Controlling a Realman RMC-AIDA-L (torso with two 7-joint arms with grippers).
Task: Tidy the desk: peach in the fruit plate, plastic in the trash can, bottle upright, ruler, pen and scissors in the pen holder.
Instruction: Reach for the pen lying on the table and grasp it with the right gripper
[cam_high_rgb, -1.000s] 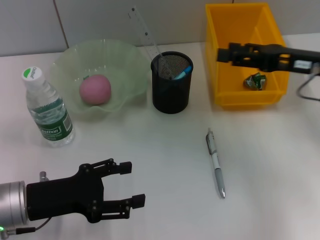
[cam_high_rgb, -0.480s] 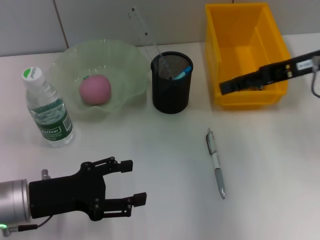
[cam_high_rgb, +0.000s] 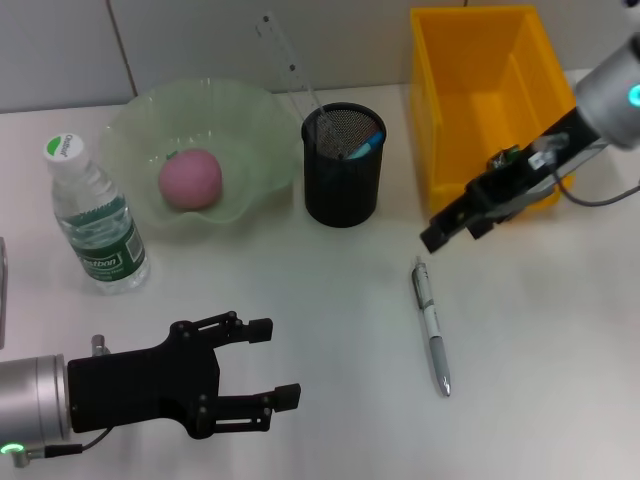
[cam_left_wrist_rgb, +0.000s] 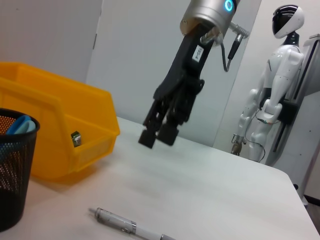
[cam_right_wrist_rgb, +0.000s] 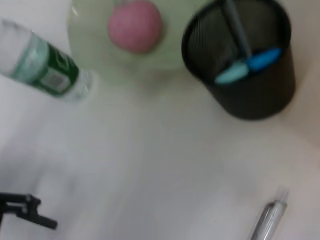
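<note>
Hovering right claw (cam_high_rgb: 437, 238) above pen (cam_high_rgb: 431, 327), tilted down

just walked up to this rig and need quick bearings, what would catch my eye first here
The bright yellow bin at the far right stands out most, with the right gripper hanging just in front of it, above the cap end of the pen lying on the table. Next comes the pink peach in the pale green fruit plate at the far left, beside the black mesh pen holder. The left gripper hovers open near the front edge.
</note>
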